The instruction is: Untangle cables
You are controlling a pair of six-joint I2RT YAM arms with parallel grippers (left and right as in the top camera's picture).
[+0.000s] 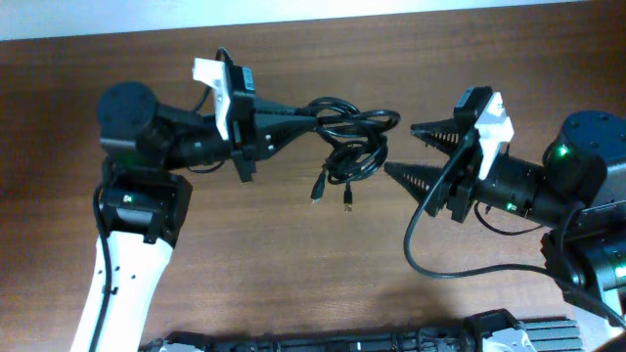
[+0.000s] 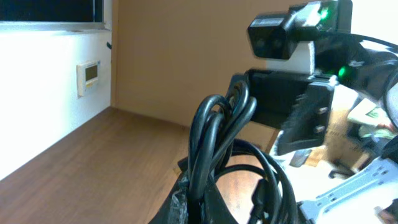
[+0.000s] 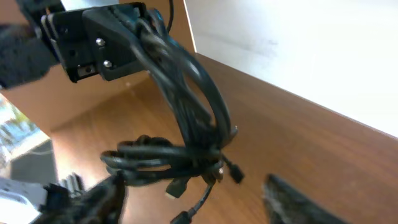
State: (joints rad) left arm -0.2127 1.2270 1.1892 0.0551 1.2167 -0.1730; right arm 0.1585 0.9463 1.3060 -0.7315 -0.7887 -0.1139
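Note:
The cables point(image 1: 354, 137) are a looped bundle of thin black cords hanging above the wooden table point(image 1: 245, 254), with two plugs point(image 1: 318, 191) dangling below. My left gripper point(image 1: 311, 117) is shut on the bundle's left end. In the left wrist view the cables point(image 2: 214, 137) rise from between the closed fingers point(image 2: 180, 202). My right gripper point(image 1: 403, 150) stands open just right of the bundle, its fingers apart from the cords. From the right wrist camera the cables point(image 3: 186, 124) hang ahead of the spread fingers point(image 3: 298, 199), with the left gripper point(image 3: 118, 37) gripping them at the top.
A white wall point(image 1: 391, 10) runs along the table's far edge. A black ridged strip point(image 1: 391, 340) lies at the front edge. The right arm's own thick black wire point(image 1: 421, 254) loops over the table beneath it.

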